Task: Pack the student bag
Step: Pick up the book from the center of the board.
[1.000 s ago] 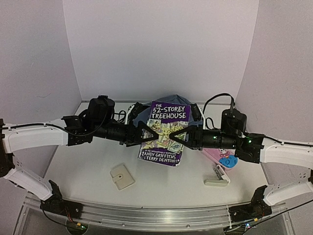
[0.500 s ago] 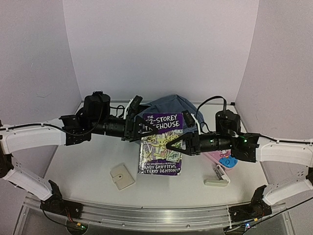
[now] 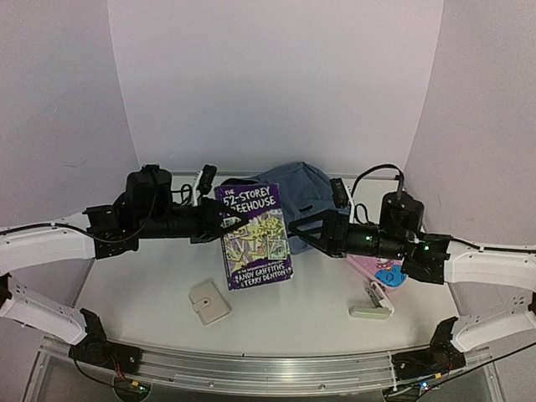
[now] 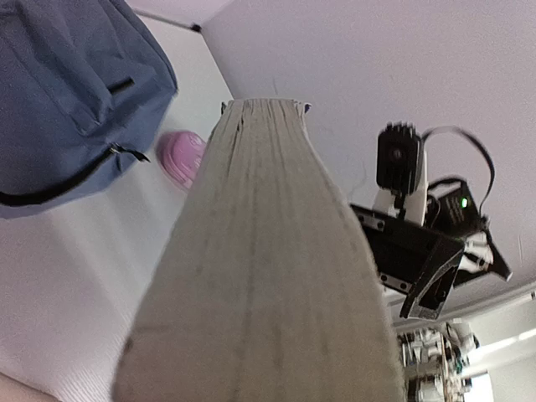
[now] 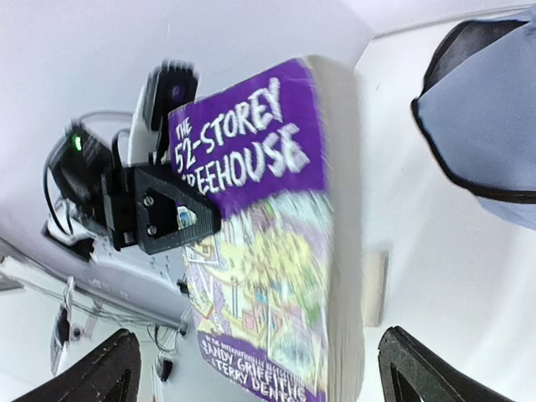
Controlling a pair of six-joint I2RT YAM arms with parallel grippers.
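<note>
The student bag (image 3: 295, 189), slate-blue with black trim, lies at the back middle of the table; it also shows in the left wrist view (image 4: 67, 92) and the right wrist view (image 5: 486, 126). A purple paperback, the book (image 3: 253, 236), hangs upright in front of the bag. My left gripper (image 3: 226, 219) is shut on the book's left edge. One of its black fingers (image 5: 159, 213) presses on the cover (image 5: 260, 276). The page edge (image 4: 260, 268) fills the left wrist view. My right gripper (image 3: 295, 231) stands open just right of the book, touching nothing.
A cream square case (image 3: 208, 302) lies at the front left. A white and cream stick-shaped item (image 3: 369, 305) lies at the front right. A pink flat item (image 3: 366, 266) and a blue round thing (image 3: 390, 276) sit under the right arm.
My right gripper opened and let go of the book. My left gripper closed on the book and carried it left.
</note>
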